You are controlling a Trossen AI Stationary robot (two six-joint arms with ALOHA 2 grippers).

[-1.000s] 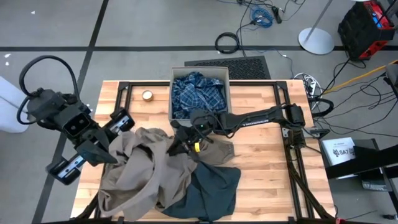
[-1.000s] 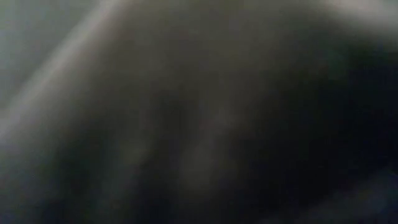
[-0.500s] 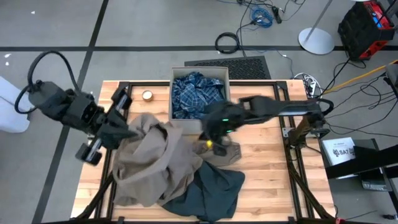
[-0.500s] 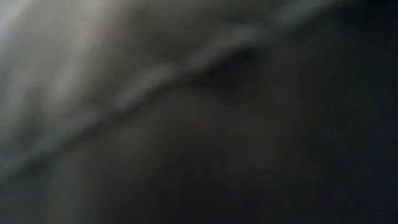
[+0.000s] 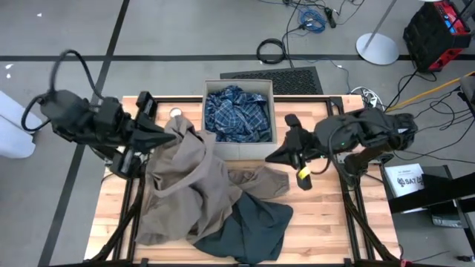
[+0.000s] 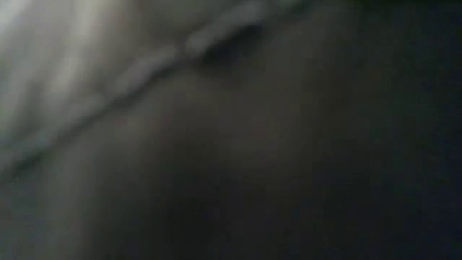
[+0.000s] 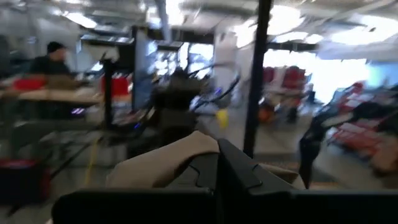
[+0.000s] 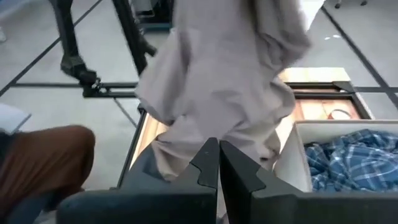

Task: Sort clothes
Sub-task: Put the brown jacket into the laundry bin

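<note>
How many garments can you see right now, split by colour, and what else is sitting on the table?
Tan-brown garment: 1
Dark slate garment: 1
Blue plaid shirt, in the box: 1
Beige fabric box: 1
Small round item, partly hidden by the tan fabric: 1
Total: 3 garments, 5 things

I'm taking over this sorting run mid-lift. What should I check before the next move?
1. Left gripper shut on the tan garment: ok.
2. Tan garment fully off the table: not ok, its lower part lies there.
3. Right gripper shut, holding nothing: ok.
4. Dark slate garment free of the tan one: not ok, partly underneath.
5. Fabric box holds only the plaid shirt: ok.
6. Low view usable: not ok, covered.
</note>
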